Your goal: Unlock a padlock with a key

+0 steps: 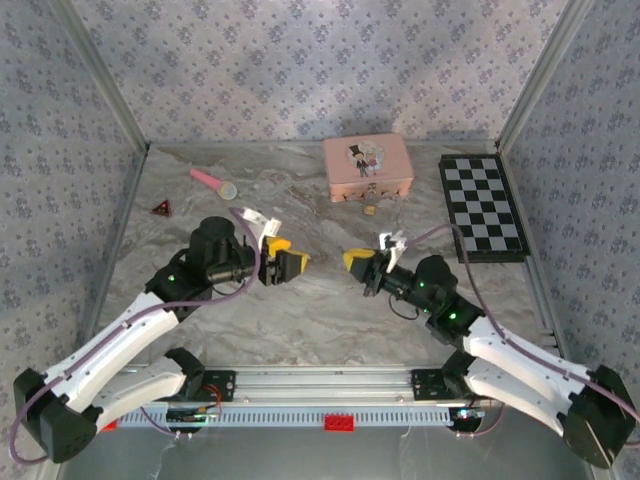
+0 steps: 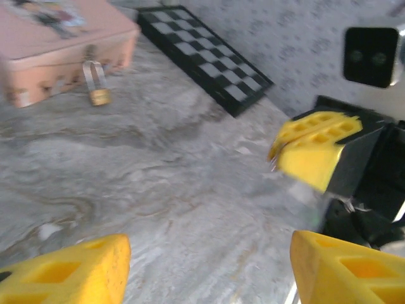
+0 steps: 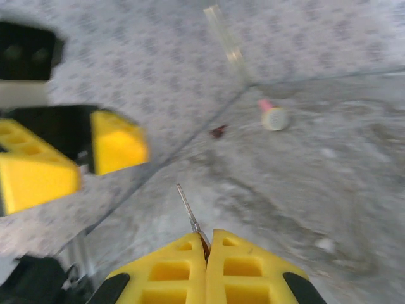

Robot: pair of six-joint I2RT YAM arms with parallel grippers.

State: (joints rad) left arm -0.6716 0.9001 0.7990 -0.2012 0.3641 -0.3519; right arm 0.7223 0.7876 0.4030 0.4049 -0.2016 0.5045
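White arms (image 1: 125,338), black joints (image 1: 222,250), purple cables (image 1: 436,229), yellow fingers (image 2: 69,272).

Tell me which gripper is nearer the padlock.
Right. The right gripper is on the padlock's near side; the left gripper is farther off, to its near left.

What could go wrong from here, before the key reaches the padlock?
1. The right gripper pinches the key by one end only, so it may twist or slip out.
2. The padlock sits by the pink tin, and the open left gripper is not holding it; a push from the key might just shove it.
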